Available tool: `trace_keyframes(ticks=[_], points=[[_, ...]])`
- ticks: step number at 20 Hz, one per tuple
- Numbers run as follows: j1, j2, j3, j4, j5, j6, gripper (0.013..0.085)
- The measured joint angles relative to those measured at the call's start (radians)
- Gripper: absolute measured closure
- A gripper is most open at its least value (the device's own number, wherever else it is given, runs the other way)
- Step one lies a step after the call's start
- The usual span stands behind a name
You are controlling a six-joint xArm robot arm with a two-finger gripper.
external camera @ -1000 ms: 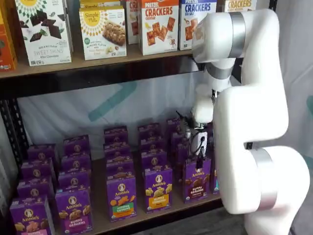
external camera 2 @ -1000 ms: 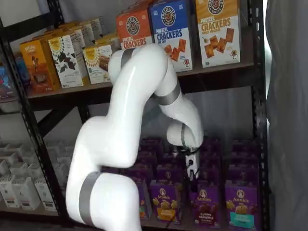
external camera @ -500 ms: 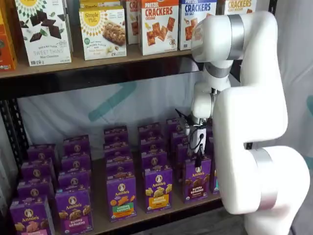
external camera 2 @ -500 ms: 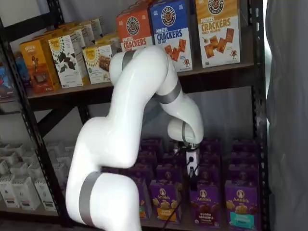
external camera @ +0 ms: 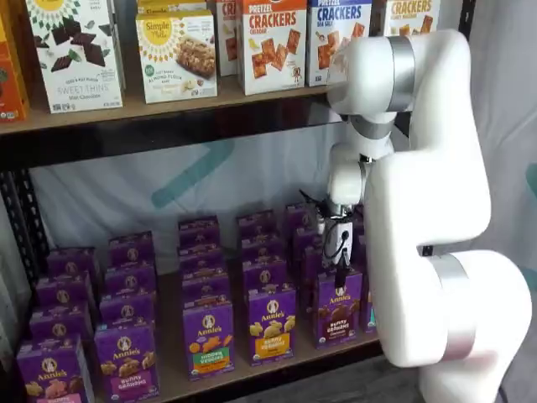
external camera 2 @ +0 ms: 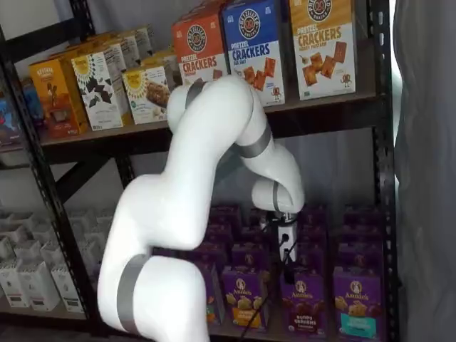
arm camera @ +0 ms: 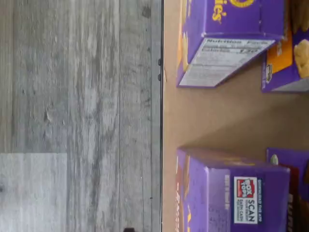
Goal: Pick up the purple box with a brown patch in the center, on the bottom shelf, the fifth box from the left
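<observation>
The purple box [external camera: 338, 307] with dark brown cookies on its front stands at the front of the bottom shelf [external camera: 170, 375], and it shows in both shelf views [external camera 2: 302, 306]. My gripper [external camera: 339, 270] hangs just above the box's top; it also shows in a shelf view [external camera 2: 287, 260]. Only a dark, narrow finger shape shows, so I cannot tell if it is open or shut. In the wrist view a purple carton [arm camera: 231, 193] with a "SCAN" label stands on the brown board [arm camera: 212, 116] near the black front rail [arm camera: 161, 96].
Rows of other purple Annie's cartons fill the shelf, with a yellow-cracker carton [external camera: 270, 322] beside the box and a teal-banded one [external camera 2: 355, 303] on its other side. Cracker boxes [external camera: 273, 44] stand on the shelf above. Grey wood floor [arm camera: 82, 96] lies in front.
The arm's upper joints have swung a little to the right. The gripper has shifted slightly and still hangs just above the brown-cookie box.
</observation>
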Motion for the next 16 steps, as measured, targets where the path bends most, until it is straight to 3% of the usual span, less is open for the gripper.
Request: trace_keyframes(ticks=[16], points=[[0.001, 0.137, -0.134, -0.073, 0.010, 0.065, 0.0130]])
